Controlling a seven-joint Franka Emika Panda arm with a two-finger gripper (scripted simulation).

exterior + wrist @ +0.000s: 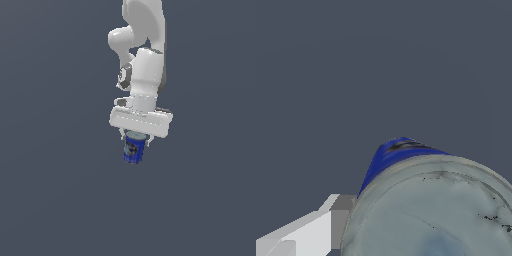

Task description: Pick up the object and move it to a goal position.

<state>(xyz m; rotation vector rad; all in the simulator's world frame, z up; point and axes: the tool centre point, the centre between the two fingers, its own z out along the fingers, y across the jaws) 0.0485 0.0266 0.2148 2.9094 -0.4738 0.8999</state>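
Observation:
The object is a small blue can (134,150) with a dark printed label, hanging upright below the white arm near the middle of the exterior view. My gripper (135,139) reaches down from above and is shut on the can's upper part, one short finger on each side. In the wrist view the can (431,210) fills the near corner, showing its pale grey top rim and a strip of blue side. One white finger (331,225) with a grey pad presses against that rim. The other finger is hidden behind the can.
A plain dark grey surface (60,200) fills everything around the arm in both views. The white arm links (142,45) rise above the gripper toward the frame's upper edge.

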